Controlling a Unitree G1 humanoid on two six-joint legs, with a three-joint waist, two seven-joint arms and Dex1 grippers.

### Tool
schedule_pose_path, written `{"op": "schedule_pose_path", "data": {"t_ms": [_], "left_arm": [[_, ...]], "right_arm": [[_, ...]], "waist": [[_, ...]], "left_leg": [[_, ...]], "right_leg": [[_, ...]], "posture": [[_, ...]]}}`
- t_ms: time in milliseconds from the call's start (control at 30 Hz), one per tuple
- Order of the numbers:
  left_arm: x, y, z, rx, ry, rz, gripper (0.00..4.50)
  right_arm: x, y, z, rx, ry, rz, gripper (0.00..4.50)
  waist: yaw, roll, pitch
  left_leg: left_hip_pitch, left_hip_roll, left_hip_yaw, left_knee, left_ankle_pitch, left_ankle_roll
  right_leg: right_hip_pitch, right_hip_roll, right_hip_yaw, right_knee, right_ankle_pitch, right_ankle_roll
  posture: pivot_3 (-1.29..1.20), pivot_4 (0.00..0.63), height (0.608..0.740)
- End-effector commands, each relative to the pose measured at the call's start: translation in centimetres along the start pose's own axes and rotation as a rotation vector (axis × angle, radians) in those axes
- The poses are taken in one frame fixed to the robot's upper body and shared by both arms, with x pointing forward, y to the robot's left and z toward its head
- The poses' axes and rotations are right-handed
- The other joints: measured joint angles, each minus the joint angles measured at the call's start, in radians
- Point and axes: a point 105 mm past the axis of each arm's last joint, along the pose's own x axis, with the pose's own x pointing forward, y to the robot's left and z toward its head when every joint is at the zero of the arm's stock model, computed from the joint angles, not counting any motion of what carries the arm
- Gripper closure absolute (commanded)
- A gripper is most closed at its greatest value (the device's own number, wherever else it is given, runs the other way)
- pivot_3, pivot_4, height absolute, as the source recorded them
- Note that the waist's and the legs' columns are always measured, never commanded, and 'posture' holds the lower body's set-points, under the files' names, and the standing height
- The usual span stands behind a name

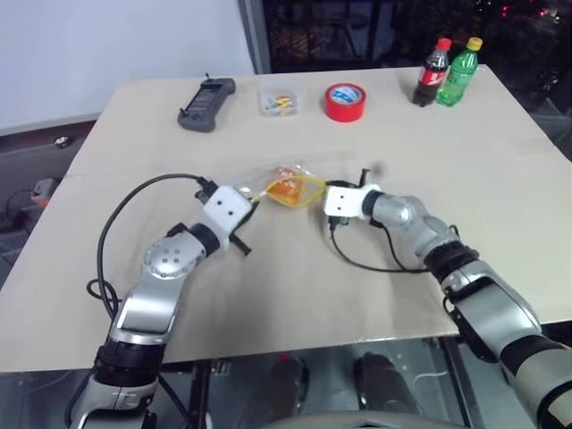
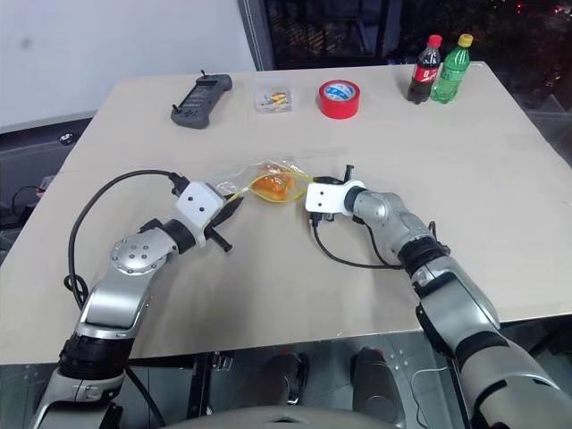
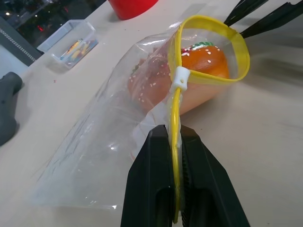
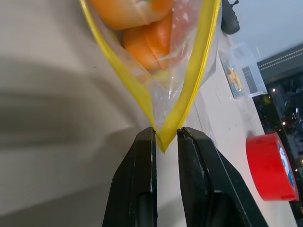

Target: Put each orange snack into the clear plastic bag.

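On table centre, clear plastic bag point(image 1: 284, 186) w/ orange snacks point(image 3: 208, 60) inside, left gripper point(image 3: 176, 142) & right gripper point(image 4: 165, 137) each pinching its yellow seal (no readable print).

Clear box point(image 1: 278, 100) contents too small to identify; bottle point(image 1: 433, 73) labels unreadable.

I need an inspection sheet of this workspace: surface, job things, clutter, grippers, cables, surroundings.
Surface: tan table, bare in front.
Job's things: orange snacks inside clear plastic bag, mouth open.
Clutter: red tape roll, small clear box, dark handheld controller, two bottles along far edge.
Grippers: left gripper shut on the bag's yellow seal strip; right gripper closed at its other end.
Cables: black cable loops at each arm.
Surroundings: white wall, dark window.
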Motion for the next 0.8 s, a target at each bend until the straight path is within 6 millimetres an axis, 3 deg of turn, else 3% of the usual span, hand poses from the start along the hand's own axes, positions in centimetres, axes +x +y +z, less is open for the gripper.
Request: {"op": "schedule_pose_path", "data": {"t_ms": [33,333,433,533,800], "left_arm": [[-0.60,0.52,1.17,0.031,-0.050,0.014,4.50],[-0.89,0.64,0.88,0.049,-0.051,0.003,4.50],[-0.95,0.57,0.82,0.051,-0.052,0.001,4.50],[-0.94,0.49,0.79,0.050,-0.053,-0.001,4.50],[-1.00,0.36,0.83,0.053,-0.063,-0.014,4.50]], "right_arm": [[0.26,-2.05,1.28,0.059,-0.053,-0.069,3.74],[0.47,-1.85,1.65,0.153,-0.076,-0.019,3.74],[0.35,-1.40,1.60,0.141,-0.078,0.016,3.09],[0.40,-1.27,1.43,0.087,-0.064,-0.005,1.71],[0.78,-1.43,1.60,0.079,-0.067,-0.019,1.71]], "waist": [[0.000,0.000,0.000],[0.001,0.000,0.000],[0.001,0.000,0.000],[0.001,0.000,0.000],[0.000,0.000,0.000]], "left_leg": [[0.000,0.000,0.000,0.000,0.000,0.000],[0.000,0.000,0.000,0.000,0.000,0.000],[0.000,0.000,0.000,0.000,0.000,0.000],[0.000,0.000,0.000,0.000,0.000,0.000],[0.000,0.000,0.000,0.000,0.000,0.000]], "right_leg": [[0.000,0.000,0.000,0.000,0.000,0.000],[0.000,0.000,0.000,0.000,0.000,0.000],[0.000,0.000,0.000,0.000,0.000,0.000],[0.000,0.000,0.000,0.000,0.000,0.000],[0.000,0.000,0.000,0.000,0.000,0.000]], "posture": [[0.00,0.150,0.740],[0.00,0.150,0.740],[0.00,0.150,0.740],[0.00,0.150,0.740],[0.00,0.150,0.740]]}}
